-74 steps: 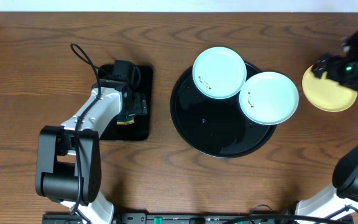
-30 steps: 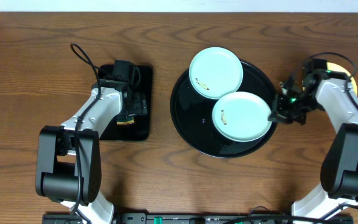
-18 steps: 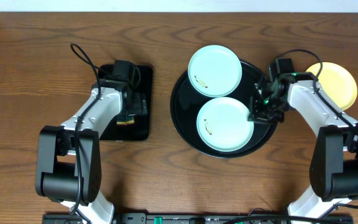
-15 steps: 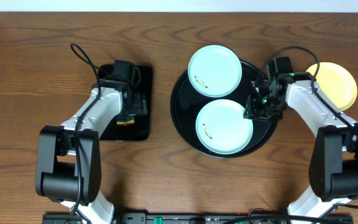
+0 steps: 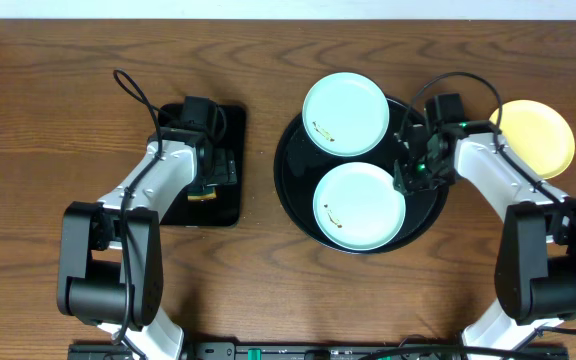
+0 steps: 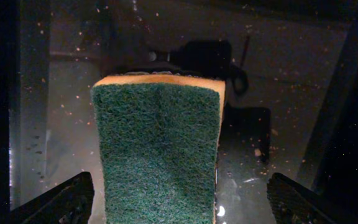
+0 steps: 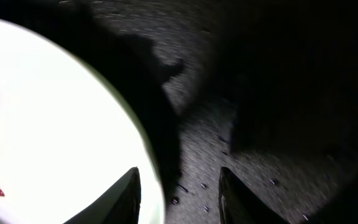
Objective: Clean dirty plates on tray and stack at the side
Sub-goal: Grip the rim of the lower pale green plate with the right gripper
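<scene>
The round black tray point(image 5: 298, 190) holds a mint plate point(image 5: 360, 205) at its front, with a brown smudge on its left side. A second mint plate point(image 5: 345, 115), also smudged, overlaps the tray's back-left rim. A yellow plate point(image 5: 533, 138) lies on the table to the right. My right gripper point(image 5: 408, 172) is at the front plate's right edge. In the right wrist view that gripper point(image 7: 179, 199) is closing and straddles the plate's rim point(image 7: 148, 155). My left gripper point(image 6: 179, 196) is open, its fingers wide either side of a green sponge point(image 6: 157, 149).
A small rectangular black tray point(image 5: 230, 120) stands left of the round one, under my left arm point(image 5: 158, 180), with the sponge on it. A black cable point(image 5: 133, 90) loops over the table behind that arm.
My right gripper dragged the front mint plate from the tray's right rim to the tray's front middle, and is now closing its jaws. The left arm has not moved.
</scene>
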